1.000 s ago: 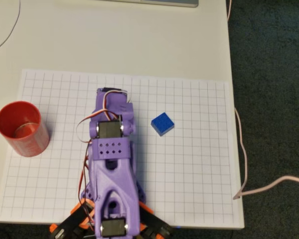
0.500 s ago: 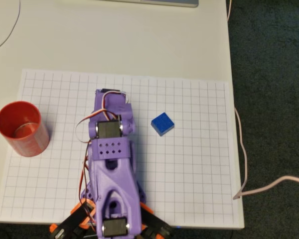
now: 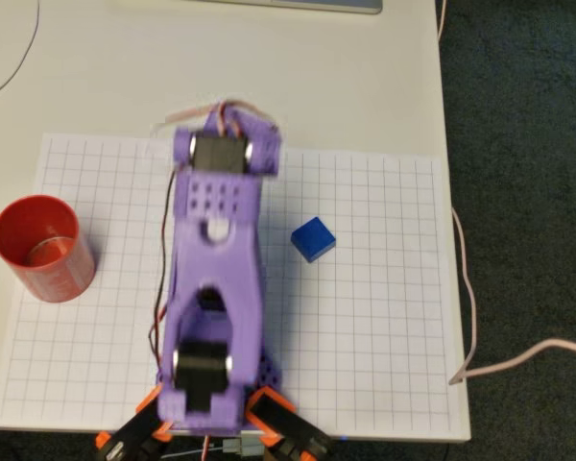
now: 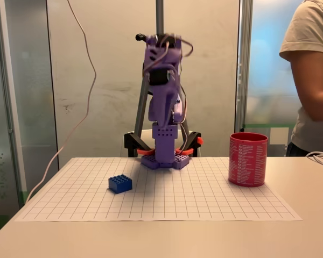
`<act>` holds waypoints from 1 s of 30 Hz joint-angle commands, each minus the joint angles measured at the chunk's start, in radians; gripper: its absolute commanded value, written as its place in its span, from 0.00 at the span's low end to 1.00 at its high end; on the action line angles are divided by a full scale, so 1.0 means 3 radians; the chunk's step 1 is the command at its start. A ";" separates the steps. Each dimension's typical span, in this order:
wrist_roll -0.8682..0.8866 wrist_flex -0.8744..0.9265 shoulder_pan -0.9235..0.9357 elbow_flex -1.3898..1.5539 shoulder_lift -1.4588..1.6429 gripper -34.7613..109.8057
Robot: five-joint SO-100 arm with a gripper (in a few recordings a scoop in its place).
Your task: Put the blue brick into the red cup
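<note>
Purple arm [image 3: 216, 288] reared high and blurred, jaws' state cannot be told, blue brick [image 3: 313, 238] flat on grid sheet [image 3: 384, 336] at arm's 3 o'clock in overhead view, red cup [image 3: 40, 248] upright at 9 o'clock, well apart.

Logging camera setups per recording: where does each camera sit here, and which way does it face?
Overhead view: above the table, looking straight down at the grid sheet; the purple arm reaches up the picture from its base at the bottom edge.
Fixed view: at table height, facing the arm head-on; it is raised and blurred, with a person's arm at the right.
Both show the blue brick and red cup, on mirrored sides.
</note>
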 commanded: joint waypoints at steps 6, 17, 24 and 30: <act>0.0706 0.0373 0.0670 -0.1058 -0.1186 0.24; 0.0476 -0.0297 0.1135 0.0133 -0.1442 0.24; 0.0557 -0.0322 0.1375 0.0399 -0.1350 0.24; 0.0281 -0.0624 0.1355 0.0608 -0.1370 0.27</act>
